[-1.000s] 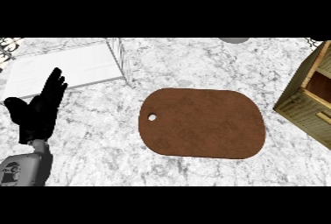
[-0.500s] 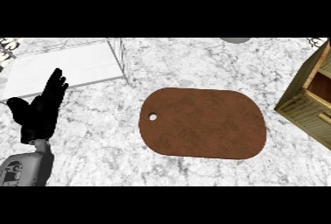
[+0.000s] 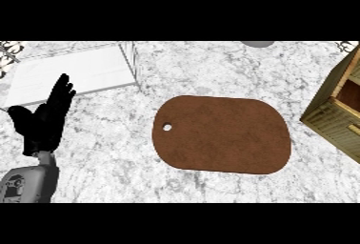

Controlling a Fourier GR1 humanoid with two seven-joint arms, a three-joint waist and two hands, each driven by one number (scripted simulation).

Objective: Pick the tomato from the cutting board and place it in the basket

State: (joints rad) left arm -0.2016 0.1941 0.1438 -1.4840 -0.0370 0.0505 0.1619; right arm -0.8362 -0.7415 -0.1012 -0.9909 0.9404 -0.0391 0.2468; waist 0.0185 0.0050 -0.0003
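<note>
The brown cutting board (image 3: 224, 134) lies flat in the middle of the marble table (image 3: 197, 71), and nothing sits on it. No tomato shows anywhere in this view, so I cannot tell where it is. The wooden thing at the right edge looks like a small cabinet with a drawer, but only part of it shows and I cannot see inside. The tomato may be in the basket, or it may be somewhere else out of view. What could go wrong from here is easy to guess: if the tomato is not in the basket, a reach to the board would find nothing, because the board is bare. A round tomato also rolls easily, so it could be off the table where this view does not reach. The left hand (image 3: 44, 119) is at the left side, near the bottom edge, well apart from the board. Its fingers are straight and point up, spread a little, and it holds nothing and touches nothing. It is just resting. The right hand does not show at all. A white tray (image 3: 70, 74) with a thin rail sits at the far left.
</note>
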